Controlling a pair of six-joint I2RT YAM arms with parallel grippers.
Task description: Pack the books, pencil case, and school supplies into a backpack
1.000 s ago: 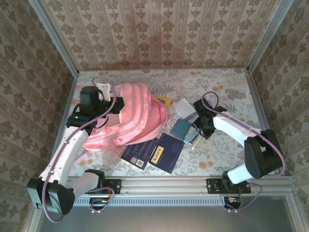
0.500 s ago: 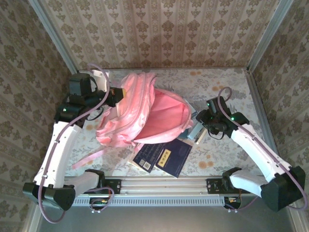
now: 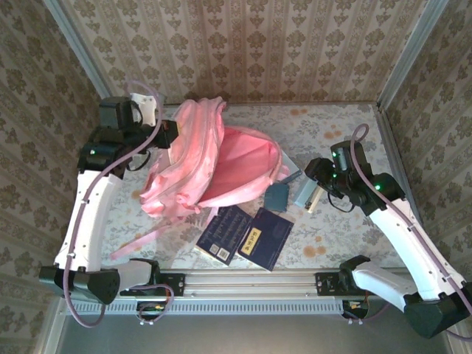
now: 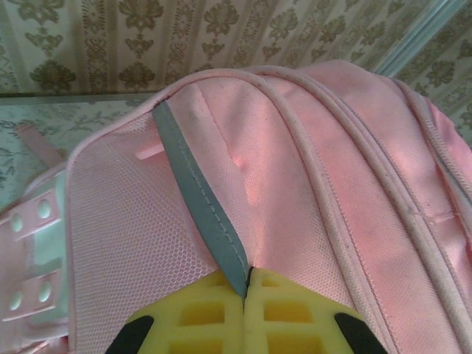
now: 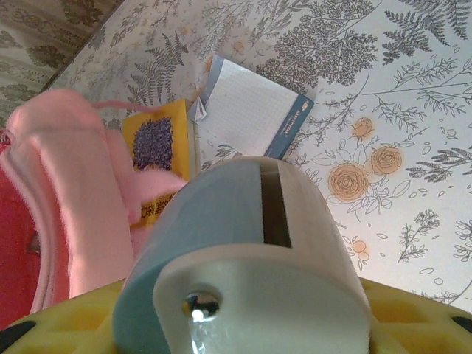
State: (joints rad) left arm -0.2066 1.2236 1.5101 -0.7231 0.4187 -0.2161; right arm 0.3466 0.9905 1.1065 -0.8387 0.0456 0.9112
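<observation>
At the left of the table (image 3: pixel 346 140), our left gripper (image 3: pixel 168 137) is clenched on the pink backpack (image 3: pixel 195 173) (by its grey ribbon (image 4: pixel 203 214)), whose mouth gapes toward the right. Beyond it our right gripper (image 3: pixel 316 189) grasps the grey-blue stapler (image 5: pixel 236 243), just right of the teal pad (image 3: pixel 277 195).

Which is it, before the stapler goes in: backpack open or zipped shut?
Open. In the top view the backpack gapes wide, its darker pink lining showing; the left gripper pinches its fabric.
</observation>
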